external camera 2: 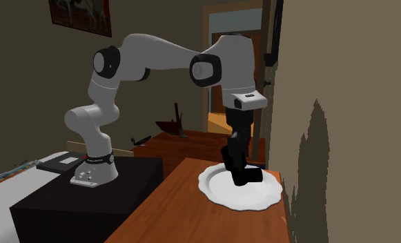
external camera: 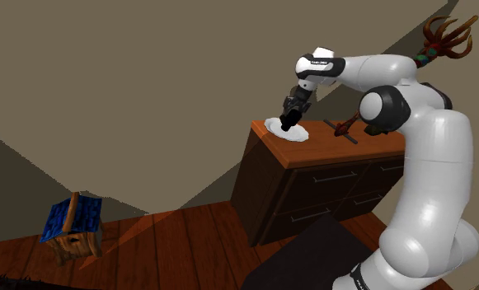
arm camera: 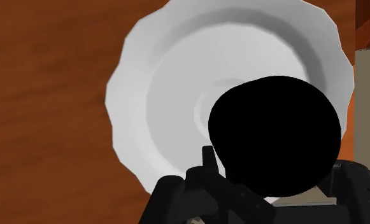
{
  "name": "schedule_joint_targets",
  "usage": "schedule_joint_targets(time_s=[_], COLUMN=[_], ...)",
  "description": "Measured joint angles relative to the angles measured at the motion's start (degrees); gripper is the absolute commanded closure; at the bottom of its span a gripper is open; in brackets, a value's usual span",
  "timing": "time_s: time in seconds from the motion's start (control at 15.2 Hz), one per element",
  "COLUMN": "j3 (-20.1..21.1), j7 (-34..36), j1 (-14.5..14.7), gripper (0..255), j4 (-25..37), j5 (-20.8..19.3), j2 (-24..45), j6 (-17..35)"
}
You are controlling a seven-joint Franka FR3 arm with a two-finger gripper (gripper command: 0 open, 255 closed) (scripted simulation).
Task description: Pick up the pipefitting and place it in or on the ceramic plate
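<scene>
On the wooden dresser we count one white scalloped plate, near the corner. The black gripper stands low over the plate's middle, its fingers clasped on one black pipefitting; whether the pipefitting touches the plate we cannot tell

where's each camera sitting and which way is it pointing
Shoulder view: beside and behind the black box stand, looking down at the brown wooden dresser; white arm and black gripper show.
Second exterior view: low over the dresser top, facing the arm across the white scalloped plate; whole arm and stand show.
Wrist view: on the hand, looking down at the plate past the black round pipefitting.
All three share the plate.
</scene>
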Motion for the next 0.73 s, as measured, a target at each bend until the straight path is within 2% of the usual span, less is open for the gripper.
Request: schedule_joint_targets(time_s=[0.26,0.53,0.59,0.73], j3=[-0.14,-0.14,-0.12,0.01], j7=[-0.39,-0.27,-0.30,-0.30], j1=[-0.04,-0.04,-0.10,-0.13], gripper=[255,255,0,0], j4=[-2.43,-1.93,-1.55,-1.07], j5=[-0.01,-0.01,0.03,0.12], j2=[-0.35,0.02,0.23,0.88], j6=[2.58,2.32,2.02,1.56])
